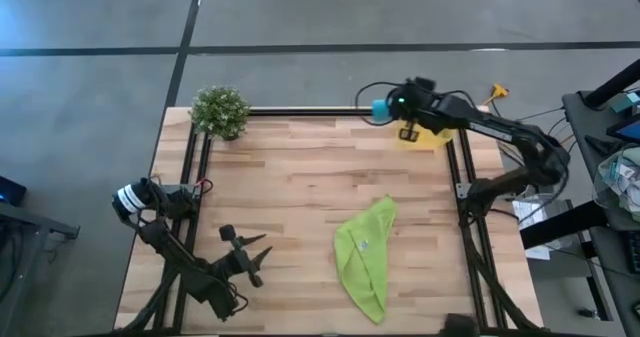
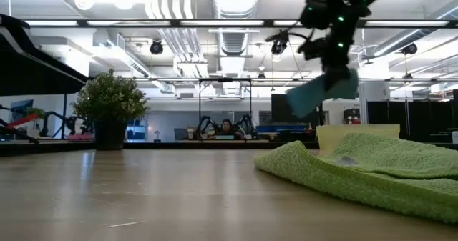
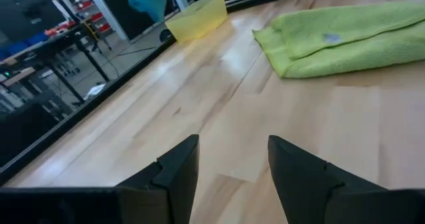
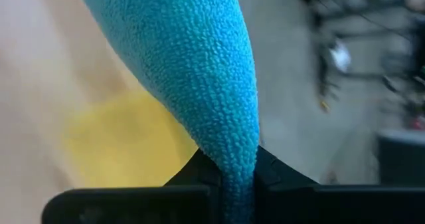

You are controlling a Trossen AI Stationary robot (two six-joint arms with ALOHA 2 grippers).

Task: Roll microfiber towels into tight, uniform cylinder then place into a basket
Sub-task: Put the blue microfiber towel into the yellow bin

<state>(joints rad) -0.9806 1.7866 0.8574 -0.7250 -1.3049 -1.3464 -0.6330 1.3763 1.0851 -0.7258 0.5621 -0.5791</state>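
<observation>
The turquoise-blue towel [image 2: 322,91], bunched into a thick roll, hangs in the air at the table's far right, with my right gripper [image 4: 238,174] shut on it. Close by stands the yellow basket [image 1: 428,136], which also shows under the towel in the right wrist view [image 4: 126,141]. The lime-green towel [image 1: 368,257] lies loosely folded on the table at the near right, its white tag up. My left gripper [image 3: 229,167] is open low over the near left of the table, with nothing between its fingers. My right gripper pinches one narrowed end of the turquoise towel [image 4: 236,159] between its two fingers, several layers bunched together. The fingers slant down from above. The rest of the roll sticks out past them, tilted and clear of the table and the basket.
A small potted plant [image 1: 220,111] stands at the far left corner. A black frame rail [image 1: 300,111] runs around the table. Bare wood lies between the left gripper and the green towel [image 3: 345,34].
</observation>
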